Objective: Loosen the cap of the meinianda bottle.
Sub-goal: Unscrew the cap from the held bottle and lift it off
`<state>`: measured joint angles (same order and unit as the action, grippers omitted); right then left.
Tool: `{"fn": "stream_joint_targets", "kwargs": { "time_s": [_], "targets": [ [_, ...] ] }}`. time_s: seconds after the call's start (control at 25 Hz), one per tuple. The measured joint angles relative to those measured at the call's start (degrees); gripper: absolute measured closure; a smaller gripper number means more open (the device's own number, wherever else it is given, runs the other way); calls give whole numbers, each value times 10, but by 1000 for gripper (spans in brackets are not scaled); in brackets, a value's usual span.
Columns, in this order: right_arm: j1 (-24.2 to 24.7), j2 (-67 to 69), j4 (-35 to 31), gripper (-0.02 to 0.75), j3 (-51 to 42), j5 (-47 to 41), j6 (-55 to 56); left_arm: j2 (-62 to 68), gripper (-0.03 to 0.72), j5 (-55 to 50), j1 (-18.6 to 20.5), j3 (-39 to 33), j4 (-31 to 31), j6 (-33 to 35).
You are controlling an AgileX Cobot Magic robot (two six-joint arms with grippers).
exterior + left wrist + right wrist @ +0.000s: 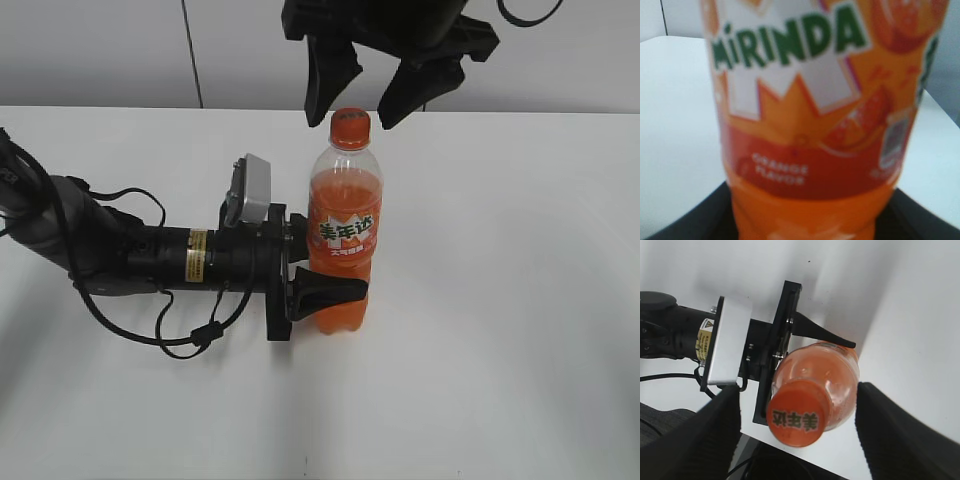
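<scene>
Near edge: bare white counter (480, 400), free on the near and right sides of the bottle. Centre: the meinianda bottle (343, 235) stands upright, about mid-counter. The left gripper (322, 272), lying low along the counter from the left, has its fingers (330, 290) clenched around the bottle's lower body, at and below the label; one finger shows in front, the other is hidden behind the bottle. The left wrist view shows mostly the label, close up. Above: the cap (350, 128), still seated on the neck. The right gripper (367, 92) hangs over it, its fingers (322, 85) released and spread to either side of the cap, apart from it. Far: the counter's back edge meets a pale wall (100, 50).
</scene>
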<state>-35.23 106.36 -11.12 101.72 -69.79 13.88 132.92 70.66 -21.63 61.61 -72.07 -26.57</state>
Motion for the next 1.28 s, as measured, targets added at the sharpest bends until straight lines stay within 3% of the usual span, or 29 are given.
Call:
{"fn": "stream_joint_targets", "kwargs": {
  "time_s": [1.28],
  "targets": [
    [-13, 0, 17, 204, 0, 0, -17, 0, 283, 0, 0, 0, -9, 0]
  ]
}}
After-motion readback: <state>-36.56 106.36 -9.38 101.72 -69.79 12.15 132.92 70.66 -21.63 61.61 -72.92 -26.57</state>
